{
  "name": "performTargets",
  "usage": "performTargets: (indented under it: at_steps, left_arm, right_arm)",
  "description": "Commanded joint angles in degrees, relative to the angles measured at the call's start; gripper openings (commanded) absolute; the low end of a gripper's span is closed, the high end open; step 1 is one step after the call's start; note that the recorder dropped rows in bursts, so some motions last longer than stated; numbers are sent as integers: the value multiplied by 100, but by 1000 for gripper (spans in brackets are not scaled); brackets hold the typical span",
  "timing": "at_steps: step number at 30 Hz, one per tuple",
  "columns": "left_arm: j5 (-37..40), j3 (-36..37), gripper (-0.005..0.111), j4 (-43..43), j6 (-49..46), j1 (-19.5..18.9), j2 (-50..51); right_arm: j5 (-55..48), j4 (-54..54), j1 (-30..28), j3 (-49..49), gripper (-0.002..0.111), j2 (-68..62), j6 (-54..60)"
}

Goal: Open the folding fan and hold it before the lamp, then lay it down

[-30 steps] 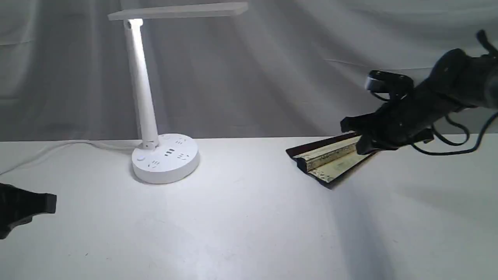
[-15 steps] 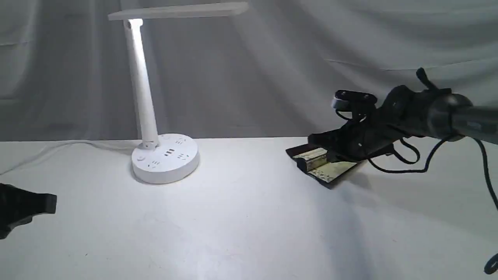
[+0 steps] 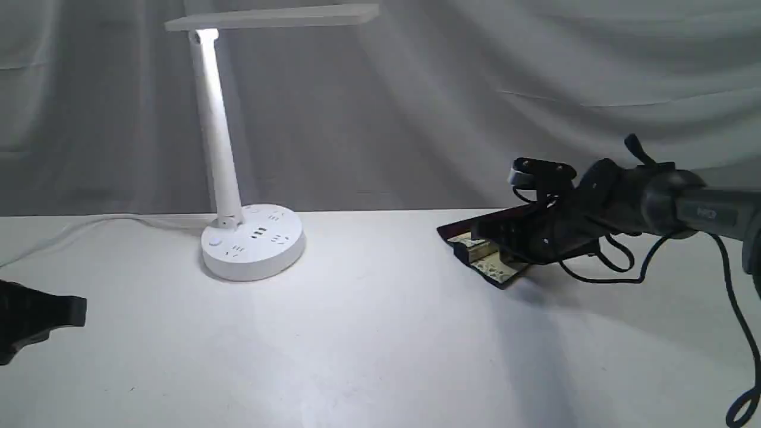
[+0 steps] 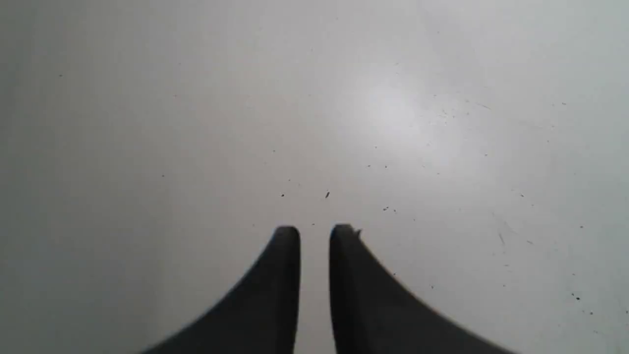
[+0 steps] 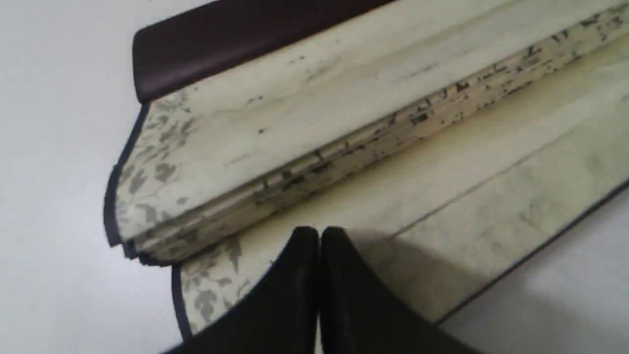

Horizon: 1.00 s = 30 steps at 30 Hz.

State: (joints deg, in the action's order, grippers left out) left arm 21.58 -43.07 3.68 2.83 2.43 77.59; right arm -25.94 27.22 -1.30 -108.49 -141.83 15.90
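Note:
The folding fan (image 3: pixel 489 260) lies on the table at the right, mostly folded, with one maroon guard (image 5: pixel 236 39) swung a little aside and a cream pleat spread flat. My right gripper (image 3: pixel 480 230) hovers low over it, shut, with nothing between its fingers. In the right wrist view its tips (image 5: pixel 319 233) are over the flat cream pleat, beside the thick pleat stack (image 5: pixel 344 152); contact cannot be told. The white lamp (image 3: pixel 217 137) stands lit at the back left. My left gripper (image 3: pixel 71 310) rests at the far left, shut but for a narrow slit (image 4: pixel 314 231), empty.
The lamp's round base (image 3: pixel 252 244) carries sockets and its cord (image 3: pixel 89 224) trails left along the table's back edge. A grey cloth backdrop hangs behind. The right arm's cables (image 3: pixel 630 261) dangle just above the table.
My right arm has dropped and slid left along the fan, covering more of its leaf. The fan, the lamp and the left gripper have not moved.

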Motion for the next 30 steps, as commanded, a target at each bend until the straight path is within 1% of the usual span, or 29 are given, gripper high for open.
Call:
performTargets:
  at_steps: [1,10,13,17,23,26,30]
  left_arm:
    - [-13,-37,11,59,-9,-13,1]
    - [-13,-37,11,59,-9,-13,1]
    - [-13,-37,11,59,-9,-13,1]
    - [-13,-37,11,59,-9,-13,1]
    - [-13,-37,11,59,-9,-13,1]
    - [-13,-37,11,59,-9,-13,1]
    - [-13,-37,11,59,-9,-13,1]
  right_arm:
    - [264,125,20,-22,0,27,13]
    - [414,197,136,-22,0,-27,81]
    - [577,190,219,-22,0,-38,387]
    - [663,190,261,-22,0,-38,450]
    - [313,180,261,-22,0,-51,450]
    - [-23,157,261,-22,0,-51,450]
    - [-453,-210,261,-22,0,-51,428]
